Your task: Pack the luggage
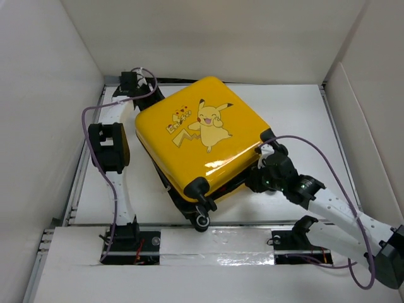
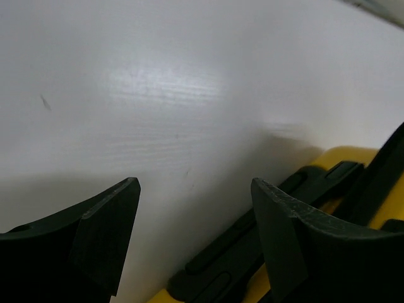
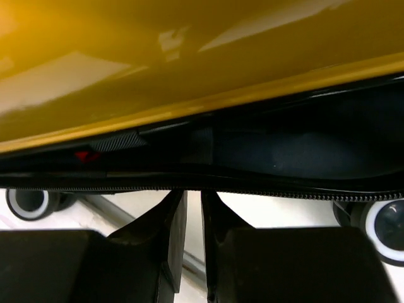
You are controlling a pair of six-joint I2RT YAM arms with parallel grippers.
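The yellow luggage [image 1: 189, 151] with the Pikachu cartoon lies on the white table, lid on top and slightly ajar along its near right edge. My right gripper [image 1: 257, 169] sits at that edge. In the right wrist view its jaws [image 3: 194, 192] are almost closed, with only a thin slit between them. The tips touch the black zipper band [image 3: 265, 194] under the yellow lid [image 3: 189, 63], and dark lining shows in the gap. My left gripper [image 1: 151, 95] is at the luggage's far left corner. It is open [image 2: 196, 183] and empty, with a black handle part [image 2: 246, 252] below it.
Black wheels [image 1: 202, 221] stick out at the luggage's near corner and show in the right wrist view [image 3: 385, 227]. White walls [image 1: 50, 95] enclose the table on the left, back and right. The arm bases stand at the near edge [image 1: 208, 246].
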